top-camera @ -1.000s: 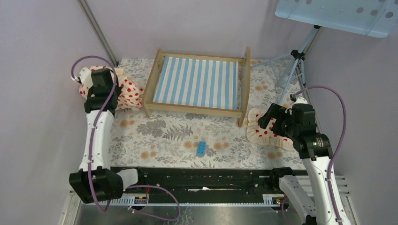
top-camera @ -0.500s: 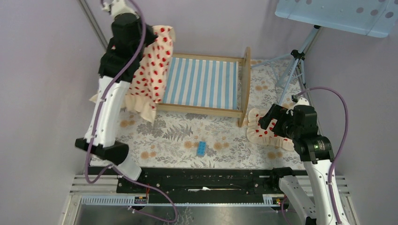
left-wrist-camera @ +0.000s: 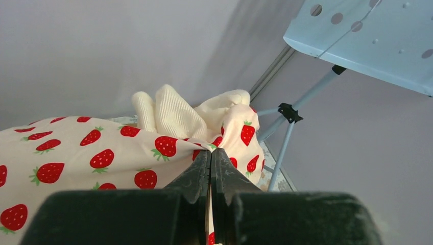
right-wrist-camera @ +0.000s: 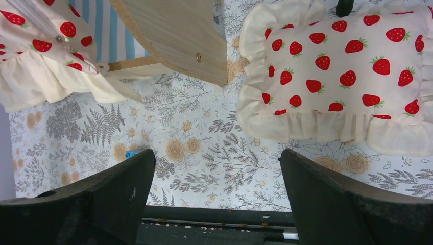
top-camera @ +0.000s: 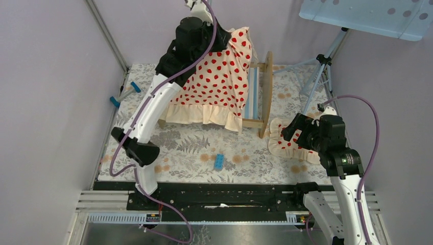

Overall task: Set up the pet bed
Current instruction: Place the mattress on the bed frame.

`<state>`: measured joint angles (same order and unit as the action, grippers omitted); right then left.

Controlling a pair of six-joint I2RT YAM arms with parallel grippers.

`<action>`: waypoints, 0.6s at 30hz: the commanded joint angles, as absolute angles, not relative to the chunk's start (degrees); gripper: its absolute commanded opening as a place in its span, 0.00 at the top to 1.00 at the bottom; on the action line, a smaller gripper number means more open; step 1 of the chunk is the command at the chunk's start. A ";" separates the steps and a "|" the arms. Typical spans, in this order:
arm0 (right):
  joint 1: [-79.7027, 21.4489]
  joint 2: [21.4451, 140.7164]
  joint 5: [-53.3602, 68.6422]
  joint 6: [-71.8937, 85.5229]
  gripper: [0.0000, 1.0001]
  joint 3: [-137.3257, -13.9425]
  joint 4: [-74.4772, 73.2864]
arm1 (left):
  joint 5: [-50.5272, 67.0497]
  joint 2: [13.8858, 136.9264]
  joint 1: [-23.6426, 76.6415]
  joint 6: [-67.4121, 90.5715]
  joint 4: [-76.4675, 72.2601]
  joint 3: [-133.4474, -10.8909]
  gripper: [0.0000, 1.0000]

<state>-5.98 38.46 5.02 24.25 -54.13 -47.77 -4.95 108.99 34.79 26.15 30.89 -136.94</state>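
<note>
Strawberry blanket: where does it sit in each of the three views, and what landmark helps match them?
Top external: blanket upper centre, hanging from the left gripper over the pet bed.
Left wrist: lower left to centre, pinched by the shut gripper.
Right wrist: top-left corner, ruffle beside the bed's end board.
Landmark: the end board links top and right wrist; the tripod links top and left wrist.
</note>
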 commanded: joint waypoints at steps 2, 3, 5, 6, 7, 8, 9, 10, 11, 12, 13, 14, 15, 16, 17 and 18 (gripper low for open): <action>-5.80 38.14 4.28 24.34 0.00 -53.82 -46.37 | -4.31 93.06 32.79 26.09 13.89 -121.71 1.00; -5.80 38.12 4.38 24.38 0.00 -53.78 -46.35 | -4.76 91.83 31.99 26.02 14.15 -119.22 1.00; -5.80 38.14 4.25 24.34 0.00 -53.84 -46.41 | -4.51 90.52 30.35 26.03 16.11 -116.09 1.00; -5.80 38.22 4.16 24.34 0.00 -53.87 -46.36 | -4.45 89.88 29.98 25.74 16.23 -114.39 1.00; -5.80 38.30 4.16 24.35 0.00 -53.88 -46.38 | -4.47 89.36 29.90 25.44 16.00 -112.88 1.00; -5.80 38.34 4.21 24.32 0.00 -53.95 -46.46 | -4.49 88.98 29.88 25.33 15.67 -111.39 1.00; -5.80 38.29 4.22 24.30 0.00 -53.96 -46.48 | -4.36 88.96 29.88 25.31 15.45 -110.46 1.00; -5.81 38.34 4.22 24.37 0.00 -53.99 -46.47 | -4.02 89.13 29.88 25.39 15.35 -109.80 1.00; -5.80 38.37 4.22 24.46 0.00 -54.02 -46.46 | -3.70 89.50 29.88 25.54 15.31 -109.64 1.00; -5.80 38.29 4.22 24.47 0.00 -54.02 -46.46 | -3.35 90.00 29.88 25.69 15.21 -109.60 1.00; -5.82 38.24 4.17 24.47 0.00 -53.97 -46.51 | -3.08 90.60 29.88 25.87 14.92 -109.62 1.00; -5.80 38.17 4.09 24.47 0.00 -54.03 -46.55 | -2.92 91.04 29.88 26.06 14.59 -109.72 1.00; -5.80 38.15 3.98 24.45 0.00 -53.97 -46.59 | -2.83 91.56 29.88 26.30 14.14 -109.88 1.00; -5.80 38.19 3.88 24.39 0.00 -54.04 -46.66 | -2.80 92.53 29.88 26.55 13.70 -110.27 1.00; -5.80 38.23 3.80 24.31 0.00 -54.10 -46.75 | -2.92 93.37 29.88 26.81 13.19 -110.98 1.00; -5.80 38.31 3.72 24.26 0.00 -54.15 -46.76 | -3.17 94.33 29.88 27.18 12.72 -111.79 1.00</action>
